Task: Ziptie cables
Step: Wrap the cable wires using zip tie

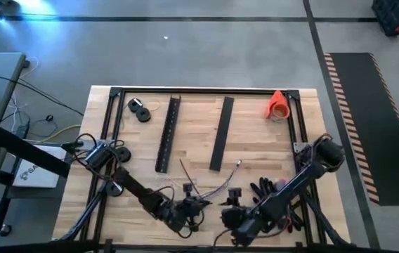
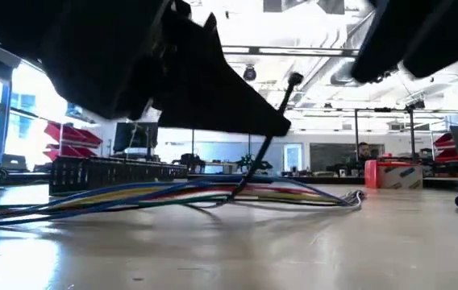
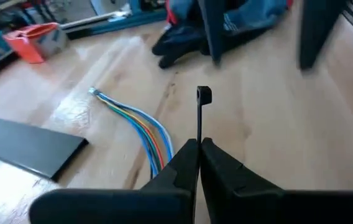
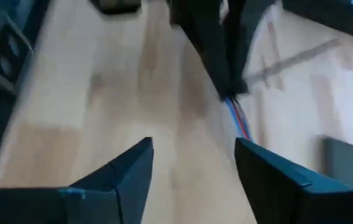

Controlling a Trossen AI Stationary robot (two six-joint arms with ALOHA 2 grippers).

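The cables (image 3: 140, 126) are a loose bundle of thin blue, yellow and red wires lying flat on the wooden table near its near edge (image 1: 210, 186), also seen in the low view (image 2: 213, 193). My left gripper (image 3: 199, 144) hovers just above them (image 1: 189, 209), shut on a black zip tie (image 3: 200, 118) whose square head (image 3: 203, 94) sticks out past the fingertips. My right gripper (image 4: 192, 168) stands open to the right of it (image 1: 231, 213), nothing between its fingers, the cables (image 4: 238, 121) ahead of it. My left gripper pinches the zip tie's strap (image 3: 199, 138) between its two fingertips, a short way behind the head. In the low view the strap (image 2: 271, 133) slants up from the cables past the fingertips, with the head (image 2: 295, 79) uppermost and clear of the table.
A long black slotted bar and a plain flat black strip lie across the table's middle. An orange roll (image 1: 278, 105) sits at the far right corner, black rolls (image 1: 140, 110) at the far left, and dark gloves (image 1: 266, 186) beside the right arm. A black frame rims the table.
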